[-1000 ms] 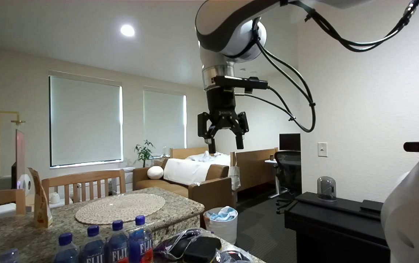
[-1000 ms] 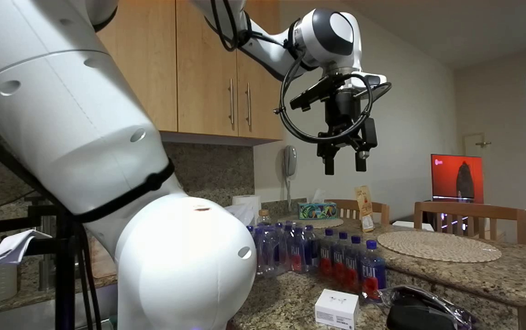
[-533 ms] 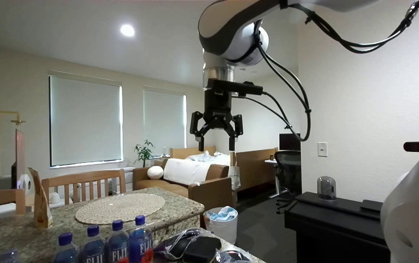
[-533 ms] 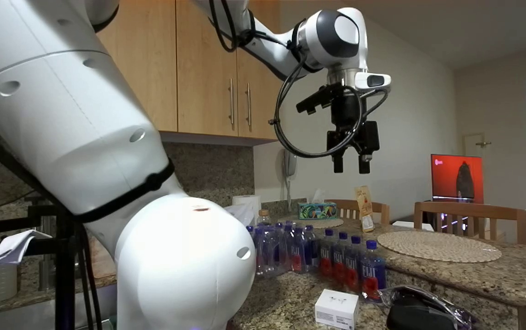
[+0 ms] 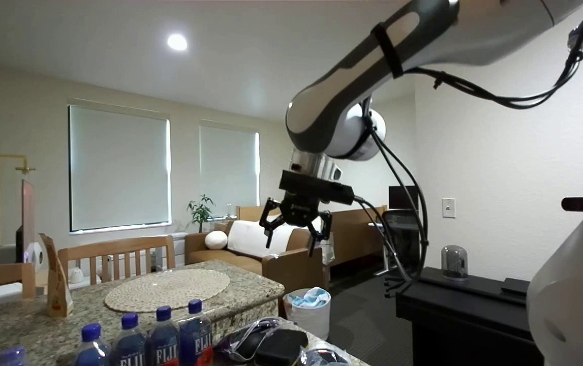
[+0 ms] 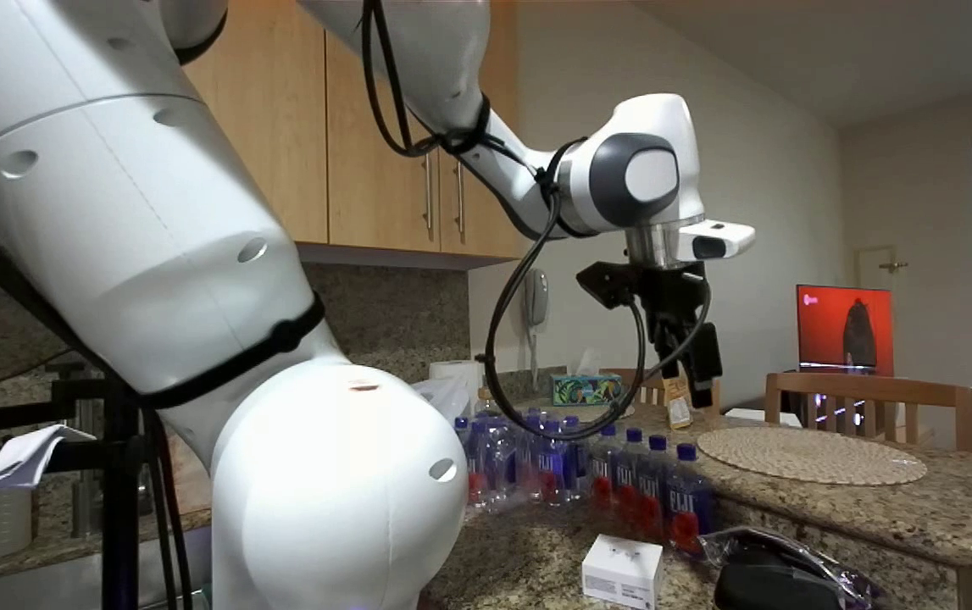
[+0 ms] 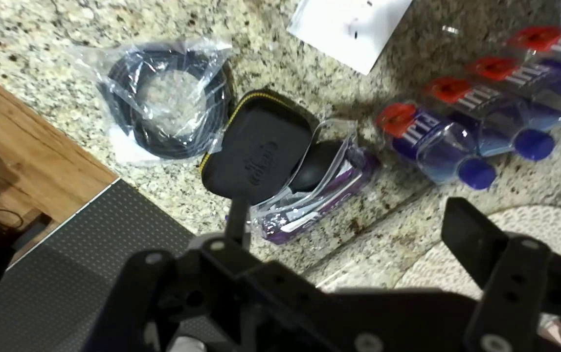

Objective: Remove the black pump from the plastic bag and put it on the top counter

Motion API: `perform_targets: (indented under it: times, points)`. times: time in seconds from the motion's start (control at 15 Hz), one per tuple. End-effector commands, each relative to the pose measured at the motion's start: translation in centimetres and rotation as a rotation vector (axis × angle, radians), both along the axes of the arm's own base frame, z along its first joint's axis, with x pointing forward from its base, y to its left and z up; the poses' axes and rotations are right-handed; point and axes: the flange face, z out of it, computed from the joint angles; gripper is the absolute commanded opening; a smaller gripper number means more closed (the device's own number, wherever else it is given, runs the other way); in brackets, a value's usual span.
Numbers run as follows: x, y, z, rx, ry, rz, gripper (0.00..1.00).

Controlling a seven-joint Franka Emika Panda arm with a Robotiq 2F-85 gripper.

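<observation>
Gripper (image 5: 290, 247): is hanging in the air at a tilt, its 2 fingers (image 7: 471, 239) standing wide apart and gripping nothing.
Black pump (image 7: 315, 167): is lying in the clear plastic bag (image 7: 317, 205) on the lower counter (image 7: 270, 61), well apart from the gripper; only part of its dark rounded body is showing in the wrist view.
Plastic bag: is lying with a purple printed part showing beside the pump; the small print is coming out too blurred to read.
Black case (image 7: 258, 146): is lying against the bag, yellow trim running along its edge.
Black coil (image 7: 177, 145): is resting in its own clear wrap (image 7: 212, 80), next to the case, on the side away from the bag.
FIJI bottles (image 7: 437, 146): are standing in a row near the bag, wearing blue caps.
White box (image 6: 621, 569): is sitting on the lower counter near the bottles.
Top counter (image 6: 918, 512): is rising just beside the bag, a round woven placemat (image 6: 809, 456) lying on it.
</observation>
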Motion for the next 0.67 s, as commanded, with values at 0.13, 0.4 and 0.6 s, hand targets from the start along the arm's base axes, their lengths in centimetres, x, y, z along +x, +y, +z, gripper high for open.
perform_targets:
  times: [0.13,0.4,0.6]
  points:
    - [-0.3,-2.3,-4.1,0.004,-0.078,-0.135,1.0]
    - [-0.2,-2.5,-4.5,0.002,-0.08,-0.143,1.0]
    - [0.3,-1.6,-6.6,-0.005,-0.062,-0.125,1.0]
